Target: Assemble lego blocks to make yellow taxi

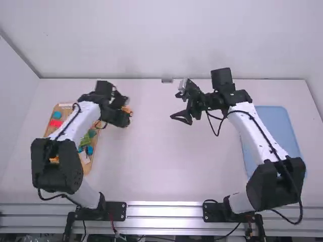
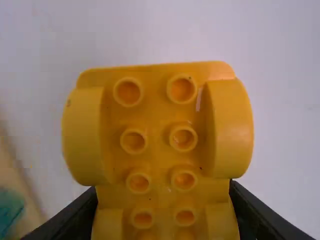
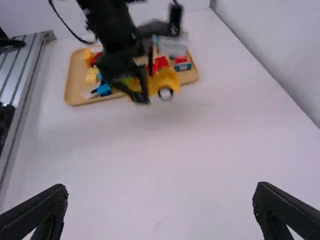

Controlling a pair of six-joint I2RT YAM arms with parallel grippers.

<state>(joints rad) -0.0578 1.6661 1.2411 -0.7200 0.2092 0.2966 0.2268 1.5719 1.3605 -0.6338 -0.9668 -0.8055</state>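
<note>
Beside the wooden tray (image 3: pixel 73 82), near its far end and on the side toward the right arm (image 1: pixel 242 116), a yellow vehicle piece (image 2: pixel 157 120) is held above the worktop (image 1: pixel 151 166) by the left arm (image 1: pixel 75 123). The left jaws are closed upon it, parted only by its width, and its two long sides are pressed; probably this grip is chosen so that the top and the hollow underside are left free for joining. A wheel (image 3: pixel 165 93) can be seen on the piece. The loose blocks (image 1: pixel 55 123) are kept in the tray, perhaps so that they can be easily reached by the left arm. The right jaws are spread wide — nothing is held or touched by them — and are placed well apart from the tray, maybe to be ready for receiving the piece. Farther from the tray, beneath the right arm, a blue mat-like tray (image 1: pixel 275 126) is laid.
</note>
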